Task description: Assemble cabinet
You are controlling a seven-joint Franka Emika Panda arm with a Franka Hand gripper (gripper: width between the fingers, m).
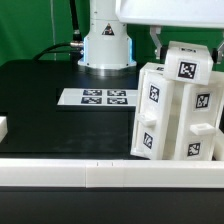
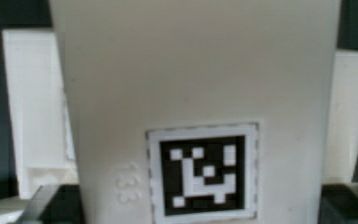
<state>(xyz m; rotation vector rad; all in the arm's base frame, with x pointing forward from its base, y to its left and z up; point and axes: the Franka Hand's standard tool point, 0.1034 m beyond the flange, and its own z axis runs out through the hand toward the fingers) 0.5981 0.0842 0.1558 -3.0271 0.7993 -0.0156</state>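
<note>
The white cabinet body (image 1: 165, 118) stands tilted on the black table at the exterior view's right, with several black-and-white tags on its faces. A white tagged cabinet block (image 1: 190, 68) sits at its top. My gripper (image 1: 186, 48) comes down from above, a dark finger on each side of that block, shut on it. In the wrist view the block (image 2: 185, 90) fills the picture with one tag low on its face. My gripper (image 2: 194, 208) holds it, and dark fingertips (image 2: 55, 202) show at its sides. What lies below the block is hidden.
The marker board (image 1: 97, 96) lies in front of the robot base (image 1: 106, 45). A small white piece (image 1: 3, 127) shows at the exterior view's left edge. A white rail (image 1: 100, 176) runs along the table's front edge.
</note>
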